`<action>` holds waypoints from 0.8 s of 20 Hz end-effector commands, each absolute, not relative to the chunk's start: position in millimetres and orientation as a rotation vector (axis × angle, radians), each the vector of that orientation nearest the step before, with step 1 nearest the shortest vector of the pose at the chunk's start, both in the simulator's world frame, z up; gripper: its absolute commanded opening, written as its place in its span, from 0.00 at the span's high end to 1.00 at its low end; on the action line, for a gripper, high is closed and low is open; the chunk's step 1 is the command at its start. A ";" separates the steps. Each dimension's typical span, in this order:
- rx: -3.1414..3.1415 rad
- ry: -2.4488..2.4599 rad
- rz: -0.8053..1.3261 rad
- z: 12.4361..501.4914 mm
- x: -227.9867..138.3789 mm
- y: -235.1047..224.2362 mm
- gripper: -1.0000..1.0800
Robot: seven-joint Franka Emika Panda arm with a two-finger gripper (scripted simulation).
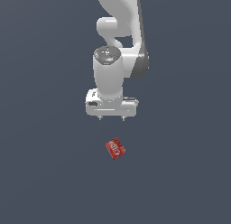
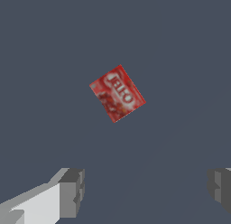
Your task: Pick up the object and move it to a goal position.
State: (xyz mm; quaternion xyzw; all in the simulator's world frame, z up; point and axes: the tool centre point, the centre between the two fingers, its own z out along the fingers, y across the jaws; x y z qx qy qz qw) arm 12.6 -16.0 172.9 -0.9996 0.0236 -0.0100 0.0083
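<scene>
Lying flat on the dark grey floor (image 1: 45, 173), the red box (image 1: 115, 148) sits rotated, its edges skewed to the gripper's. Bare floor borders every edge of the box. Gripper (image 1: 111, 119) hangs above the box, apart from it, fingers (image 2: 72, 191) spread wide, empty.

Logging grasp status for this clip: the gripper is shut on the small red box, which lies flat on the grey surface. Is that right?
Not quite. The gripper is open and empty, with its fingers spread wide and apart from the red box, as the wrist view shows. The exterior view also shows the box lying flat on the grey surface, clear of the gripper.
</scene>
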 end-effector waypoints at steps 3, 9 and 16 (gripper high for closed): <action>-3.125 0.069 -0.032 172.8 12.4 -15.0 0.04; -3.139 0.008 -0.037 171.5 10.5 -3.9 0.04; -3.141 -0.007 -0.038 170.8 10.8 -2.3 0.04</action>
